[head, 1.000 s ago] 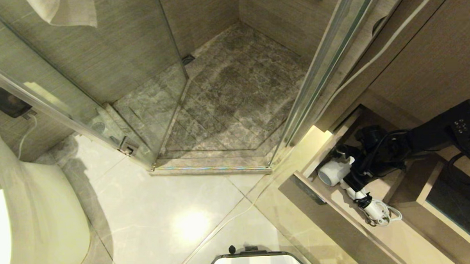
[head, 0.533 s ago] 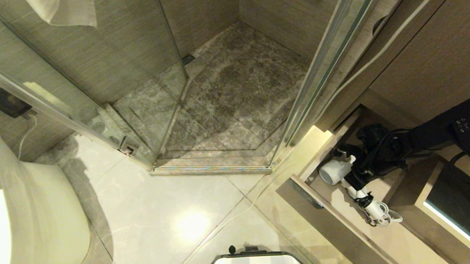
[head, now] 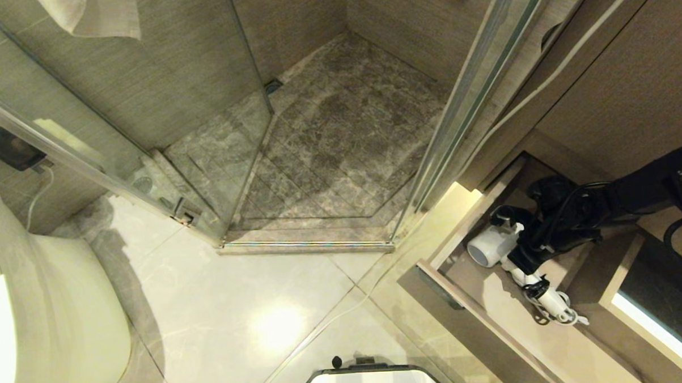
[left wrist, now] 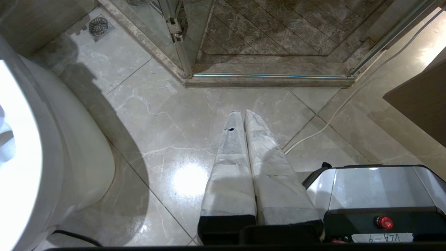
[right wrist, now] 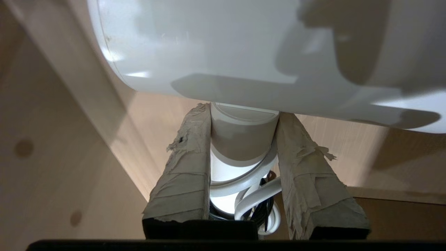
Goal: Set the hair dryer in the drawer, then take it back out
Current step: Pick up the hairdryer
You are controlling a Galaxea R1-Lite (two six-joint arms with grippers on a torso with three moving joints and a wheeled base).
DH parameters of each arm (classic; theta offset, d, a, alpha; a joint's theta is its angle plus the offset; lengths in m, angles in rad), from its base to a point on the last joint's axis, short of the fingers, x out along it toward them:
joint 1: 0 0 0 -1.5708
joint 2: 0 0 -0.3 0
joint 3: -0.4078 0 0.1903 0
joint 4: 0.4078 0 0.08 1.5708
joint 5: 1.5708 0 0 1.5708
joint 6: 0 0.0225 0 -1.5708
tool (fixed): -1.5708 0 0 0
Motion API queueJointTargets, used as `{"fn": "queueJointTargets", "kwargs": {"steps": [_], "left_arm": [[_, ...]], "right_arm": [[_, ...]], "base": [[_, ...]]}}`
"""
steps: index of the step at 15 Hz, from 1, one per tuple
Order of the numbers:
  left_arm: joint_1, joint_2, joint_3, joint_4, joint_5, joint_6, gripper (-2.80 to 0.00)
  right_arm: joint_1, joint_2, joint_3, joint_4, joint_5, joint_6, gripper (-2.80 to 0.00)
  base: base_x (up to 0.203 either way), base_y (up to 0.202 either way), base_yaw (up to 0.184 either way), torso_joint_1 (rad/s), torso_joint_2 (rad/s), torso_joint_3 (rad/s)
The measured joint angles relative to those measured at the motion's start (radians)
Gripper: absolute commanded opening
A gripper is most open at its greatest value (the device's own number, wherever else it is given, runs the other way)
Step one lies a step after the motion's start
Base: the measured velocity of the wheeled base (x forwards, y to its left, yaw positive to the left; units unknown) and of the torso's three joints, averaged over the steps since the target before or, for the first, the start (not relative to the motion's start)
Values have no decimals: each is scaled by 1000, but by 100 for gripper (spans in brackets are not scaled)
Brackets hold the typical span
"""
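The black right arm [head: 630, 195] is stretched in from the right edge of the head view, wrapped in loose black cables, wrist angled downward. Its right gripper [right wrist: 244, 136], with tape-wrapped fingers [right wrist: 184, 167], is clamped around the straight handle of the white plastic hair dryer [head: 493, 245]. The left gripper [left wrist: 244, 116] is parked low and pointed more forward than down, its two tape-covered fingers pressed together with nothing between them.

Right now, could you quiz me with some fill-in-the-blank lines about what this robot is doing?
1. The right gripper is clamped on the hair dryer's ____.
2. The hair dryer is over the open ____.
3. The left gripper, over the floor, holds ____.

Missing words: handle; drawer; nothing
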Motion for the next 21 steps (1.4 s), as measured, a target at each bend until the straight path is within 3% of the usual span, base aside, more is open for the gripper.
{"fn": "queueJointTargets", "kwargs": {"steps": [13,21], "left_arm": [[0,0,0,0,0,0,-280],[0,0,0,0,0,0,-280]], "right_arm": [[-16,-127,59,133,1,-17,-280],[-8,-185,79,138,4,-15,-280]], "base": [[0,0,0,0,0,0],[0,0,0,0,0,0]]}}
